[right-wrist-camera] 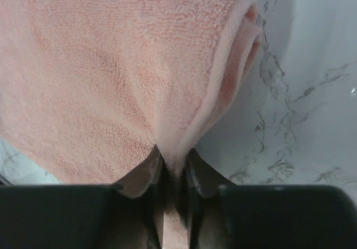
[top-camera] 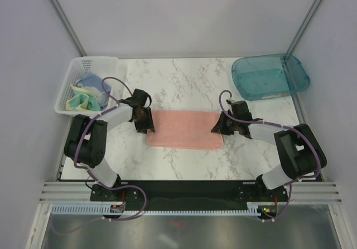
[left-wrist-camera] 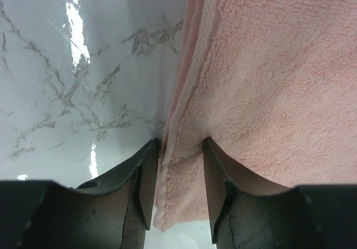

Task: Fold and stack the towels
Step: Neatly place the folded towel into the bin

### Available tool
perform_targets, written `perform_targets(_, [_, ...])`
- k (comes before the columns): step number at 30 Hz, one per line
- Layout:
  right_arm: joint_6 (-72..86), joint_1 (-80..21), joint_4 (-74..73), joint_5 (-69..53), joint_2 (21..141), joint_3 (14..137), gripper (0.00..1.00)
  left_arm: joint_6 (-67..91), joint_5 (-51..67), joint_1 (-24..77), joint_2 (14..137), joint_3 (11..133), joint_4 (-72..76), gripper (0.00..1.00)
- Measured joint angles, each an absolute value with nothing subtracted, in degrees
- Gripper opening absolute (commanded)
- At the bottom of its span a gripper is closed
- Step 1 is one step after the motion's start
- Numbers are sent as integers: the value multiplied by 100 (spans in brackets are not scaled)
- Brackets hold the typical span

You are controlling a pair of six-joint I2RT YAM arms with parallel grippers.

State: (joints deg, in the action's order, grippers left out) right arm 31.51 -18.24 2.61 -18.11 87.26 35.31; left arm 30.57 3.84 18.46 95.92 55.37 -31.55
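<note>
**Right gripper pinching one end of the pink towel, left gripper part open around the other**

Top view: the pink towel (top-camera: 184,130) lies flat in the middle of the marble table (top-camera: 184,82), a long strip running left to right. The left gripper (top-camera: 146,125) sits on its left end and the right gripper (top-camera: 218,127) on its right end. At the far left there's a white basket (top-camera: 68,79) with the yellow towel (top-camera: 80,100) and the grey-blue towel (top-camera: 89,83) crumpled together inside. A blue tray (top-camera: 301,81) sits at the far right corner, well apart from the towels.

Left wrist view: the pink towel's (left-wrist-camera: 268,93) hemmed edge runs right between the two fingers (left-wrist-camera: 146,174). The cloth fills the gap but the fingers stand apart, so that gripper isn't clamped on the towel. Bare marble shows to the left of it.

Right wrist view: the jaws are squeezed nearly together on a thin fold of the pink towel (right-wrist-camera: 89,76). The cloth fans out from the pinch, with a rolled layered edge on the right and marble beyond.
</note>
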Motion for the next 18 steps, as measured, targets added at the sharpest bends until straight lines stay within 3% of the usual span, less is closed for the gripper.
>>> perform_targets(2, [3162,-1826,228,-1804,8820,3557,0,3059,379,1844,9588,5535,-3151,48])
perform_targets(11, [2622,-1852,-1520,-1251,9876,5778,0,3017,220,1712,9533,6187,-3645,56])
perform_targets(12, [2517,-1852,-1728,-1162,10042,6176,0,2989,189,1704,9476,6346,-3680,68])
perform_targets(18, [1946,-1813,-2683,-705,10923,8226,0,2757,204,1699,8750,6659,-3754,78])
